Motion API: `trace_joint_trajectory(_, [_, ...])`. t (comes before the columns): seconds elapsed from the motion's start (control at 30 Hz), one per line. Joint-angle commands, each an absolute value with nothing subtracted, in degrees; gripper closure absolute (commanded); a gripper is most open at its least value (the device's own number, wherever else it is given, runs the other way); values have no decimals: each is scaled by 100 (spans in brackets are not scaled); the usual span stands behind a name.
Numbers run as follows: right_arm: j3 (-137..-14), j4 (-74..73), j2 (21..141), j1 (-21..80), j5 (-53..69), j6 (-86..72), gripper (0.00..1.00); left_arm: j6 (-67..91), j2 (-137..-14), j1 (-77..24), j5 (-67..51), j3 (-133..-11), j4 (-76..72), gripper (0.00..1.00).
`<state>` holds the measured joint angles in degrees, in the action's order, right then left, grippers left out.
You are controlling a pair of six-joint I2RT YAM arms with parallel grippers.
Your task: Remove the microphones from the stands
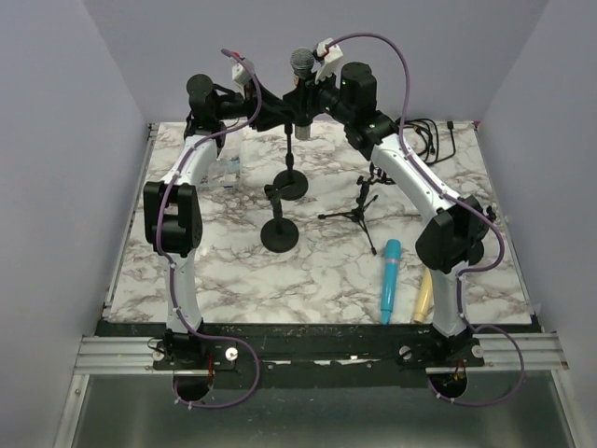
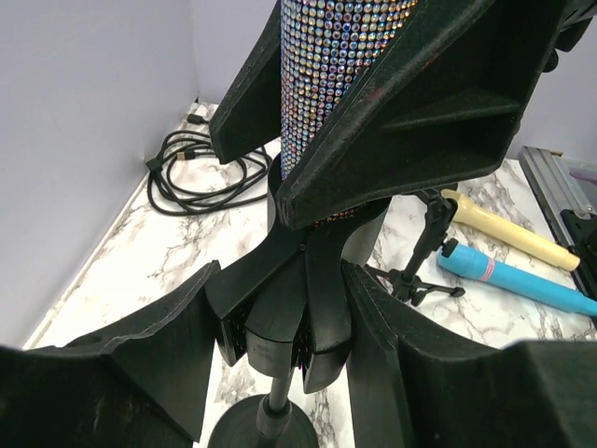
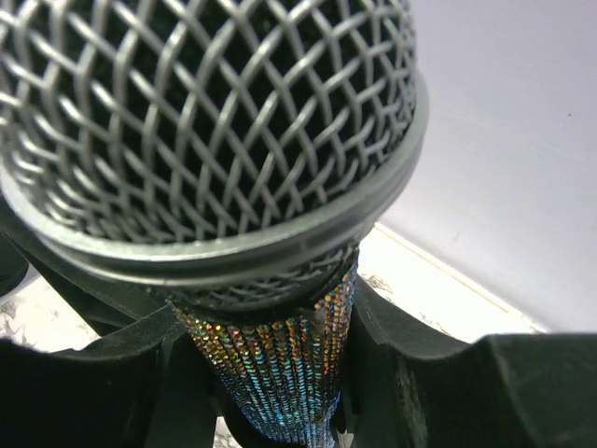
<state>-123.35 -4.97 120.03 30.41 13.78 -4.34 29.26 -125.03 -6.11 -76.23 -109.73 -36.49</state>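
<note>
Marble table (image 1: 326, 280), cable coil (image 2: 173, 159), tripod (image 1: 359, 210) nearby, right pincer (image 3: 275, 383) grasping microphone (image 3: 215, 121), left pincer (image 2: 280, 359) clasping stand (image 2: 280, 308)

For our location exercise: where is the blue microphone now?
Top view: the blue microphone lies near-right on the marble table, just left of the yellow microphone.

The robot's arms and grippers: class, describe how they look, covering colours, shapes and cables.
The left arm and right arm each have white links joined by black motor housings. A purple cable loops loosely along each arm. The left gripper and right gripper are matt black, with broad, angular fingers.
</note>
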Motion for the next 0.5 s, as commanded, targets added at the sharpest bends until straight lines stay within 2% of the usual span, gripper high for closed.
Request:
trace_joint_trajectory(0.0, [-12123, -286, 11611, 3041, 611, -351, 99, 2379, -12190, -598, -7690, -10706, -3083, 100])
trace_joint_trajectory(0.1, [-12042, -156, 11454, 3041, 625, -212, 99, 1971, -12060, -603, -7606, -10674, -2540, 100])
trace_joint_trajectory(0.33, [-12184, 70, 11416, 3172, 2226, 553, 99, 1642, -11844, -640, -7427, -10547, -1998, 100])
trace_joint_trajectory(0.47, [-12549, 150, 11638, 3328, 2228, 816, 100, 1490, -11840, -692, -7356, -10493, -1724, 100])
